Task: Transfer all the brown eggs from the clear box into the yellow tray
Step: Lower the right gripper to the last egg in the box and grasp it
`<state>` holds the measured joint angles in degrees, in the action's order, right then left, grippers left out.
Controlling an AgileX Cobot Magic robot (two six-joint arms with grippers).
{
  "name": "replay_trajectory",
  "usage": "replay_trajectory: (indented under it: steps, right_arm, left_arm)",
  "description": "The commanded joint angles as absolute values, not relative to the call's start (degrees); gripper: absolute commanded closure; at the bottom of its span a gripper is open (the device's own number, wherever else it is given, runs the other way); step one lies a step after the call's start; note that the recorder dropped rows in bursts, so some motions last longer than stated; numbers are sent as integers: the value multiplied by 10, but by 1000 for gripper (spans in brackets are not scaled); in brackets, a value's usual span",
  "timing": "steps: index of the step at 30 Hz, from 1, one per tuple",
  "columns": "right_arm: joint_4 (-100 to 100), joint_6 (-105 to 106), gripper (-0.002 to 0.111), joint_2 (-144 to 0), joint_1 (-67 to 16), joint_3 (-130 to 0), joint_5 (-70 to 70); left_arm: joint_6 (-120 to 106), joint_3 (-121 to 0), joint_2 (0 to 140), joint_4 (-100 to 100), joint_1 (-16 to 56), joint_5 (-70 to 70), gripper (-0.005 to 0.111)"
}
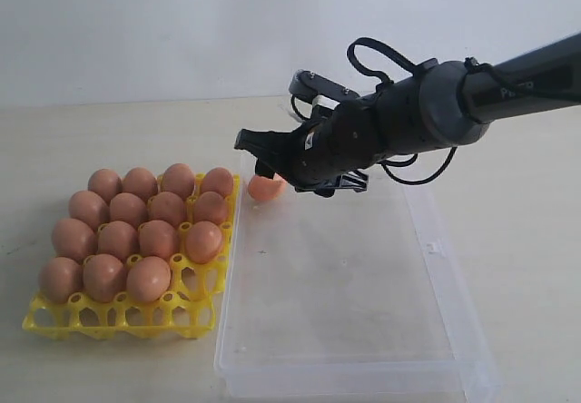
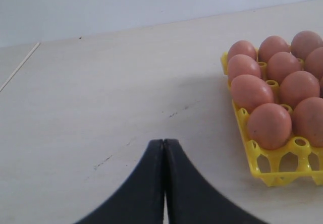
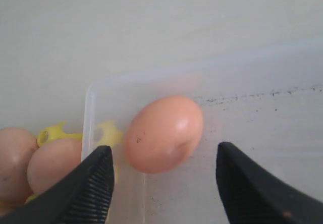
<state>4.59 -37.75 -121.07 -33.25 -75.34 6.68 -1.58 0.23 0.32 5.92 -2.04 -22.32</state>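
Your right gripper (image 3: 162, 156) is spread wide over the last brown egg (image 3: 164, 133) in the clear box (image 1: 363, 276); go down, then squeeze softly.

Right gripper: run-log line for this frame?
right gripper: open, either side of brown egg, no contact | clear box: one egg left, corner by tray | yellow tray: one cup free | left gripper: shut

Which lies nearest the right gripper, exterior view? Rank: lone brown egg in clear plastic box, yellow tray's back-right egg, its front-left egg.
1. Lone brown egg, at the right gripper.
2. Back-right tray egg, just left.
3. Front-left tray egg, far left.
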Motion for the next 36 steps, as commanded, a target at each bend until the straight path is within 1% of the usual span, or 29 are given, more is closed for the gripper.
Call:
replay_trajectory:
  steps: [1, 6, 30, 32, 34, 35, 36]
  right_arm:
    - [46, -374, 51, -1219, -333, -759, 54]
    - [46, -375, 51, -1231, -333, -763, 42]
    - [40, -358, 51, -1301, -333, -844, 75]
    - [40, -349, 54, -1303, -333, -845, 75]
    - [40, -349, 62, -1304, -333, -845, 75]
    - [40, -349, 69, -1304, -333, -845, 77]
    - [40, -348, 79, -1304, -333, -845, 80]
  left_arm:
    - [-13, 0, 0, 58, -17, -218, 107]
    - [-13, 0, 0, 58, -17, -218, 107]
    - [-13, 0, 0, 58, -17, -218, 107]
    - [-13, 0, 0, 58, -17, -218, 107]
    - [-13, 0, 0, 58, -17, -218, 107]
    - [-13, 0, 0, 58, -17, -218, 107]
    - [-13, 0, 0, 58, -17, -218, 107]
